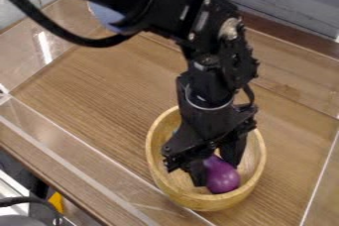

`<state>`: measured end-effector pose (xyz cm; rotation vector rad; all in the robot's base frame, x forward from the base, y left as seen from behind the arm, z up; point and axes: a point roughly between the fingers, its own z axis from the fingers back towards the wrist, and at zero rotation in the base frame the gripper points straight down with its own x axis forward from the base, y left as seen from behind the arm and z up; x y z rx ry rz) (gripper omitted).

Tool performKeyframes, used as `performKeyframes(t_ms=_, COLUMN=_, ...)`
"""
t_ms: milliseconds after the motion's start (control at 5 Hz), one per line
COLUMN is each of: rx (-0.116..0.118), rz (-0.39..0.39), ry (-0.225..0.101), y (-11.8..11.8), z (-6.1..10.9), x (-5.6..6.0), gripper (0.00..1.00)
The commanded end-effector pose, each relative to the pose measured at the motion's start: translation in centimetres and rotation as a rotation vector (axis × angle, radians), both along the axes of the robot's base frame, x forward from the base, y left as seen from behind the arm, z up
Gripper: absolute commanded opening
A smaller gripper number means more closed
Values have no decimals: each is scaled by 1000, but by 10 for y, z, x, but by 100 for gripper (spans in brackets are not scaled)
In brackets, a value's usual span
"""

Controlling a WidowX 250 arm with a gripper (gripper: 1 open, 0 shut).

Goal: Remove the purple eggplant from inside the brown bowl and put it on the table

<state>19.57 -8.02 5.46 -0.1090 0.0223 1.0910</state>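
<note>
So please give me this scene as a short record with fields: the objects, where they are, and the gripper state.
eggplant: purple eggplant, inside the bowl, not yet on the table
bowl: brown bowl, standing on the table near its front right part
table: wooden table, with clear walls at the edges
gripper: gripper pointing down into the bowl, shut on the eggplant
task stage: eggplant not yet taken out of the bowl

Clear acrylic walls [79, 166] round the edges, black cable [59, 32] upper left.
</note>
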Motion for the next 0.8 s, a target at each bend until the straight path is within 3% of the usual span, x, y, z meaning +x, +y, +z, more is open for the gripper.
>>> performKeyframes(t_ms=0, rx=-14, rz=11, ry=-52, y=-3, z=17, x=6, gripper=0)
performKeyframes(t_ms=400, rx=-12, rz=21, ry=-45, y=0, z=20, x=-1, gripper=0)
performKeyframes(t_ms=600, rx=-11, rz=17, ry=-42, y=3, z=21, x=-5, gripper=100)
